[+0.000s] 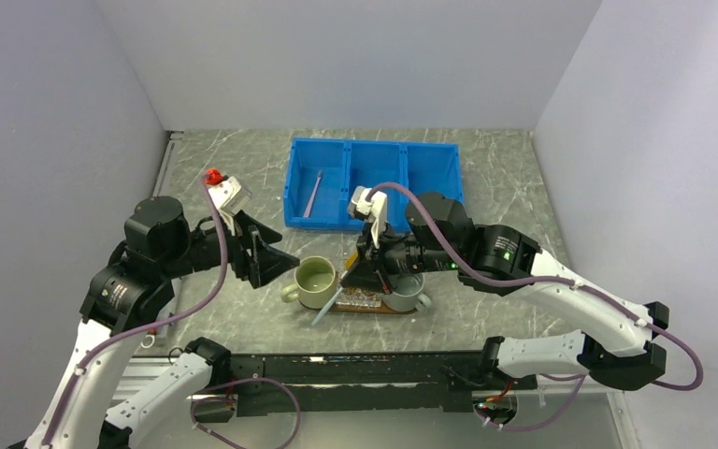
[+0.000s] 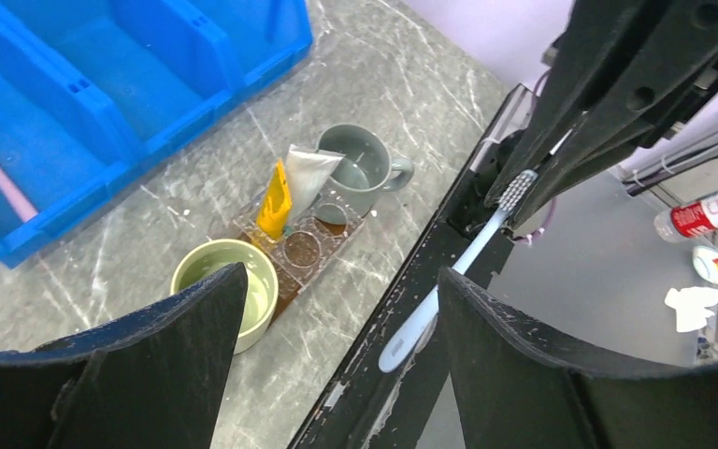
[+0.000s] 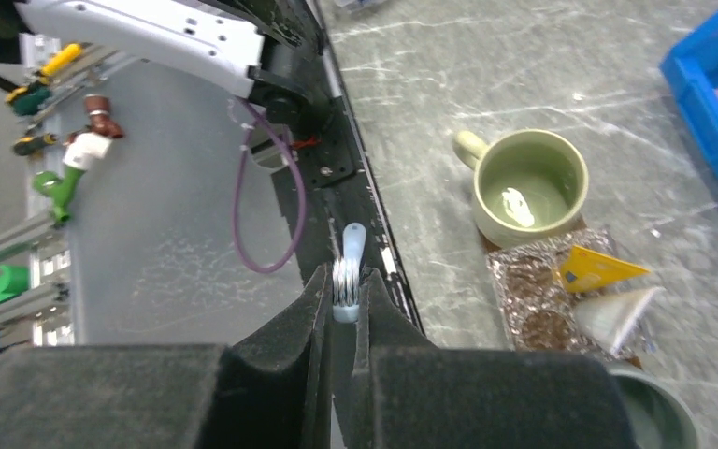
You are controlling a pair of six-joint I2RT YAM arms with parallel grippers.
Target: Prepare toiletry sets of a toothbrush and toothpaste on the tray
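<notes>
My right gripper (image 3: 344, 276) is shut on the bristle head of the pale grey toothbrush (image 2: 458, 271), which hangs slanting down towards the table's near edge (image 1: 329, 309). My left gripper (image 2: 339, 274) is open; the brush's handle end lies close by one finger (image 2: 542, 355) and is not pinched. The dark-brown tray (image 2: 304, 251) lies between two mugs. On it rest the yellow tube (image 2: 274, 201) and the white tube (image 2: 307, 173). A pinkish toothbrush (image 1: 313, 195) lies in the blue bin's left compartment.
A green mug (image 1: 316, 281) stands at the tray's left end and a grey mug (image 1: 407, 292) at its right end. The blue three-compartment bin (image 1: 374, 182) sits behind them. The black base rail (image 1: 355, 367) runs along the near edge.
</notes>
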